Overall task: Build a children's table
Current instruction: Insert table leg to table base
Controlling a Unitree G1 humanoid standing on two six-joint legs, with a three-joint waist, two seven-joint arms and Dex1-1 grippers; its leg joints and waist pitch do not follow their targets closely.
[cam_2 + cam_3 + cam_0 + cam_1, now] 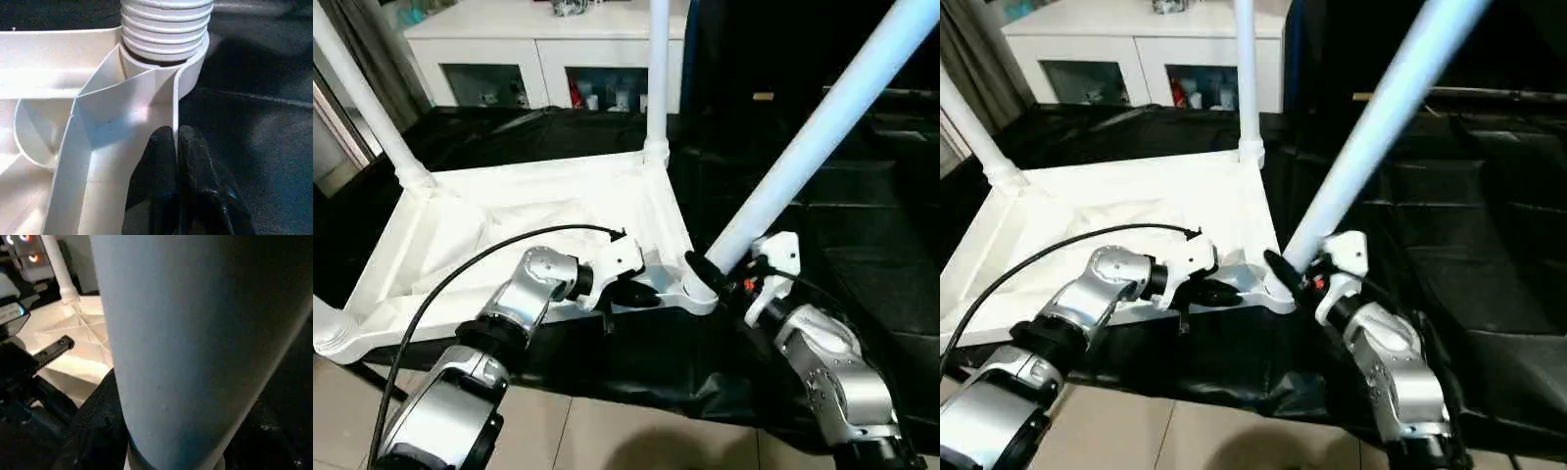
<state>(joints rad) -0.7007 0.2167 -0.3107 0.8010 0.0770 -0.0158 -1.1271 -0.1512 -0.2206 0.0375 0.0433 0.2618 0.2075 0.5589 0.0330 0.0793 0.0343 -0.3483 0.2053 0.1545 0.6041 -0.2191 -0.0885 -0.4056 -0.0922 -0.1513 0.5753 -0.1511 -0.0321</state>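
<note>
Upside down on black sheeting, tabletop [558,211] with sockets up so legs drop in. Left end effector [177,147] pinched shut on near rim, probably to steady it. Right end effector [710,269] clamped around tilted fourth leg [813,132], at near right corner socket [690,294], not upright yet.

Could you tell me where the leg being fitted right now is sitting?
The tilted leg stands at the tabletop's near right corner socket, leaning up and away to the right. The right claw grips its base, with the left claw on the rim beside it.
</note>
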